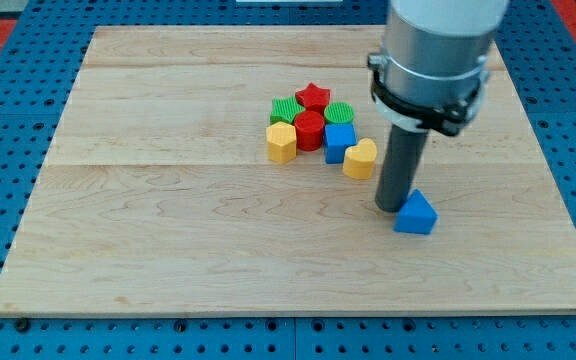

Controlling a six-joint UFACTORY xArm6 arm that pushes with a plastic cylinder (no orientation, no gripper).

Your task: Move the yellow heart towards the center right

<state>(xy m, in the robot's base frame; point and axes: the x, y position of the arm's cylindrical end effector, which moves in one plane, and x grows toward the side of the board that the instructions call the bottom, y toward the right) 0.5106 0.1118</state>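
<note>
The yellow heart (360, 158) lies on the wooden board (168, 230), right of the block cluster and touching the blue cube (339, 141). My tip (389, 207) rests on the board below and right of the heart, a short gap apart from it. The tip's right side touches the blue triangular block (415, 212).
A cluster sits at the board's upper middle: a red star (313, 96), a green block (286, 109), a green round block (339, 113), a red cylinder (310, 130) and a yellow hexagonal block (281, 142). The arm's grey body (438, 50) hangs over the upper right.
</note>
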